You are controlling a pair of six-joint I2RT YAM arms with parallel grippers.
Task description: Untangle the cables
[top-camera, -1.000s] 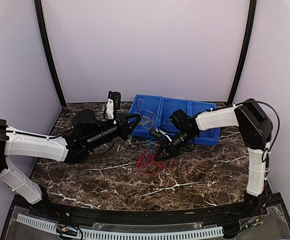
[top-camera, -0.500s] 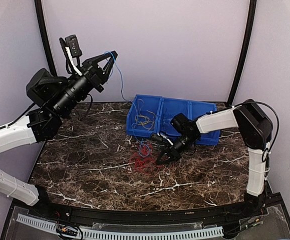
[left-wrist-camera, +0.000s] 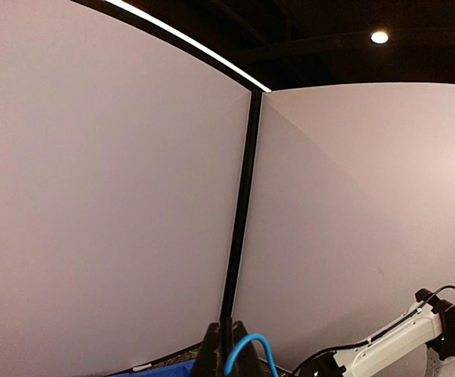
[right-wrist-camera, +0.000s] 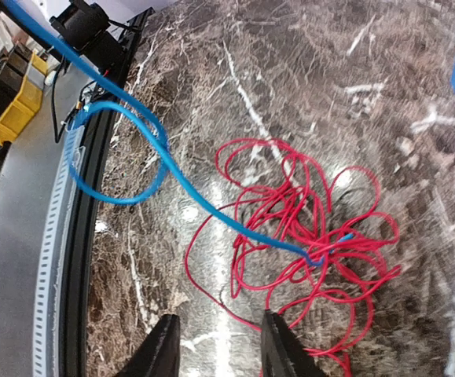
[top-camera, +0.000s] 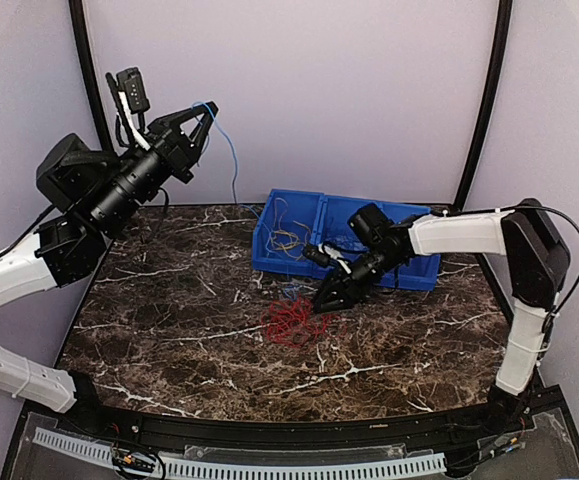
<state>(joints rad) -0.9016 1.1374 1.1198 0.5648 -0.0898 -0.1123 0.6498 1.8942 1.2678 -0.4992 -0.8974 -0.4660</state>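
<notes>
Newly lifted above the blue bin (top-camera: pixel 409 276), your left fingers (top-camera: pixel 191 125) clamp the blue cable (top-camera: pixel 231 160); right fingers (right-wrist-camera: pixel 276 345) gape empty, so the red cable (top-camera: pixel 287 322) may drag.

Red cable (top-camera: pixel 289 322) and blue cable (left-wrist-camera: pixel 248 338) against a dark brown, white-veined marble table (top-camera: pixel 169 300); blue bin (top-camera: pixel 369 212) with yellow wires (top-camera: pixel 287 240) at one o'clock.
</notes>
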